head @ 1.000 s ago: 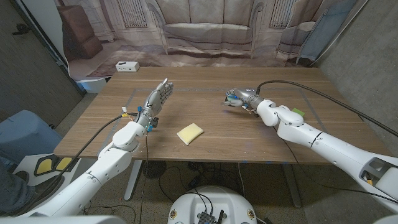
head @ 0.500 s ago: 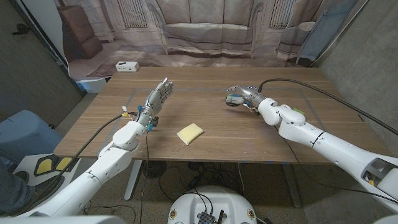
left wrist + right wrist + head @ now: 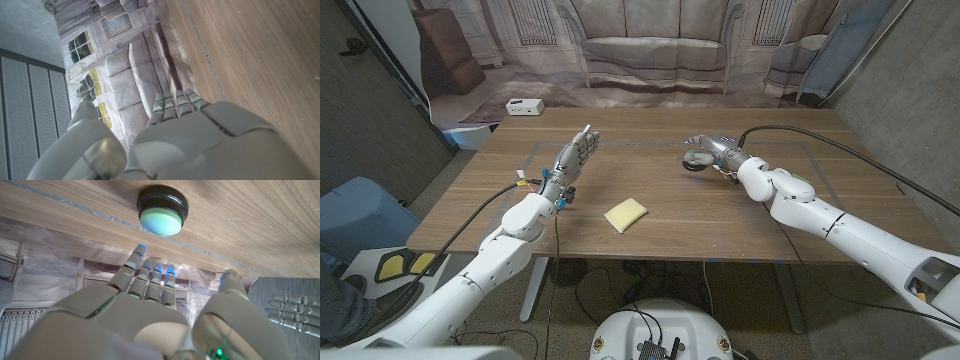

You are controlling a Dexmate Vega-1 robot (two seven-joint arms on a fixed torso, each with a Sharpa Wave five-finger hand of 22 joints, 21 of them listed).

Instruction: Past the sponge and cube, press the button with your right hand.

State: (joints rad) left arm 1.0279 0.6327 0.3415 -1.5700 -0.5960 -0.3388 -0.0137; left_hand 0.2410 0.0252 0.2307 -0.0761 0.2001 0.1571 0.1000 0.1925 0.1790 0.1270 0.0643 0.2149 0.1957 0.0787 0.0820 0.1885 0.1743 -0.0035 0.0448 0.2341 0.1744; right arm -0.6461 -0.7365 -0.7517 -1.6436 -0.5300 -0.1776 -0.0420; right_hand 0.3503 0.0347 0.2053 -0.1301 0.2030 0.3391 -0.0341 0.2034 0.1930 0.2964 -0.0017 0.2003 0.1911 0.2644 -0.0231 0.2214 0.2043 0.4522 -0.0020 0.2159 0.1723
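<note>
**Right hand lifted off the button, fingers spread above it**

Since a second ago, the right hand (image 3: 712, 148) has risen from a low pose over the button (image 3: 696, 162) to a slightly higher one, so the button's pale green cap now shows beneath it. Everything else on the table (image 3: 660, 225) has stayed put.

Seen from the head view, the button sits on the far right half of the table, at about one o'clock from the yellow sponge (image 3: 626, 214), which lies near the table's middle front. A green block (image 3: 800, 180) peeks out beside the right forearm, at about three o'clock from the sponge. In the right wrist view the fingers (image 3: 150, 282) are apart and hold nothing, hanging close to the button (image 3: 162, 210) but not touching it.

The left hand (image 3: 574, 157) stands upright at about ten o'clock from the sponge, fingers extended together, empty.

Judging by this pose, the pressing step is in hand. Whether a press has registered cannot be told. A next press would call for a short push straight down onto the cap.
</note>
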